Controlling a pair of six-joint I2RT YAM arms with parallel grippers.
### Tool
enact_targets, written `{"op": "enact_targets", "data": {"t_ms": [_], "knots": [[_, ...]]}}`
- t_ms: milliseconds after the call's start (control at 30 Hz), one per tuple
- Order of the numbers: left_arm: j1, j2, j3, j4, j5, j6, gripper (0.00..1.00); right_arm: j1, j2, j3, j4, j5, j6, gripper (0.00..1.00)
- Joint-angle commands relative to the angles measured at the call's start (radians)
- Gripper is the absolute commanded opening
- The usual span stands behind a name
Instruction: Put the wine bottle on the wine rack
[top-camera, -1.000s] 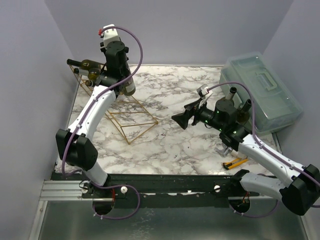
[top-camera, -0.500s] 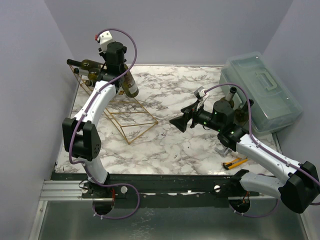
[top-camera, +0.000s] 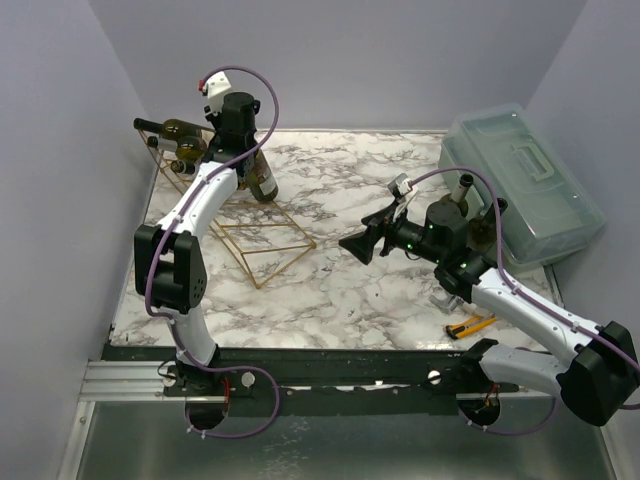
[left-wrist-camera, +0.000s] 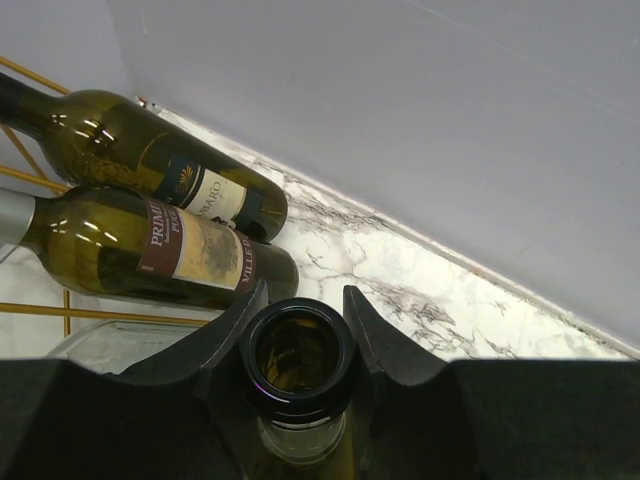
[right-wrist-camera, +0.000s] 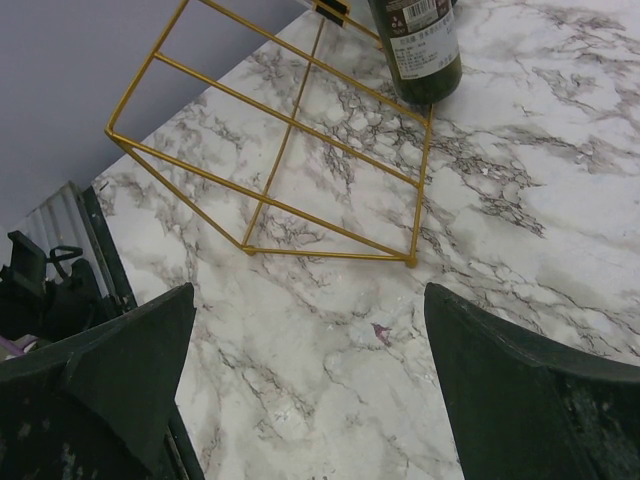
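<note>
Gold-coloured thin wire rack with triangular ends, at the far left of the white-and-grey marbled surface, already carries two dark green glass bottles with labels lying side by side at its far end. The third dark green wine bottle, the task's object, hangs roughly upright from the left pincer, just beside the two lying bottles. The left pincer is closed on the neck just below the open mouth. The bottle's base is low over the rack's rungs, but whether it touches them or the surface cannot be told.

The right pincer stands wide open and empty above the middle of the surface, facing the rack's near end and well apart from the bottle.

Step in hand, by judgement: delivery to the rack, with placement not yet done.

The next move would call for three things:
- tipping the bottle from upright to lying, in line with its neighbours;
- lowering it into a free bay without nudging the two bottles;
- releasing the neck only once the rungs bear its weight.
</note>
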Motion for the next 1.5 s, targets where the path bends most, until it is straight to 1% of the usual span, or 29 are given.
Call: {"op": "enact_targets", "data": {"t_ms": [0, 200, 367, 500, 633, 800, 1033, 1200, 1467], "knots": [[0.021, -0.032, -0.038, 0.079, -0.023, -0.096, 0.0, 0.006, 0.009, -0.013, 0.032, 0.002, 0.001, 1.0], [0.046, -0.042, -0.079, 0.055, -0.019, -0.204, 0.0, 0.005, 0.004, -0.017, 0.036, 0.005, 0.004, 1.0], [0.053, -0.06, -0.107, 0.001, -0.03, -0.254, 0.0, 0.009, -0.004, -0.022, 0.041, 0.009, 0.005, 1.0], [0.055, -0.095, -0.158, 0.011, -0.037, -0.272, 0.0, 0.022, -0.008, -0.027, 0.044, 0.015, 0.005, 1.0], [0.055, -0.133, -0.223, 0.06, -0.005, -0.24, 0.0, 0.034, -0.014, -0.03, 0.045, 0.023, 0.005, 1.0], [0.055, -0.192, -0.35, 0.185, 0.032, -0.218, 0.0, 0.051, -0.022, -0.033, 0.044, 0.03, 0.005, 1.0], [0.055, -0.253, -0.528, 0.373, 0.038, -0.193, 0.0, 0.067, -0.032, -0.037, 0.046, 0.038, 0.003, 1.0], [0.055, -0.261, -0.578, 0.42, 0.081, -0.187, 0.0, 0.077, -0.042, -0.043, 0.05, 0.045, 0.003, 1.0], [0.055, -0.275, -0.645, 0.447, 0.054, -0.183, 0.0, 0.086, -0.059, -0.05, 0.051, 0.054, 0.0, 1.0]]}}
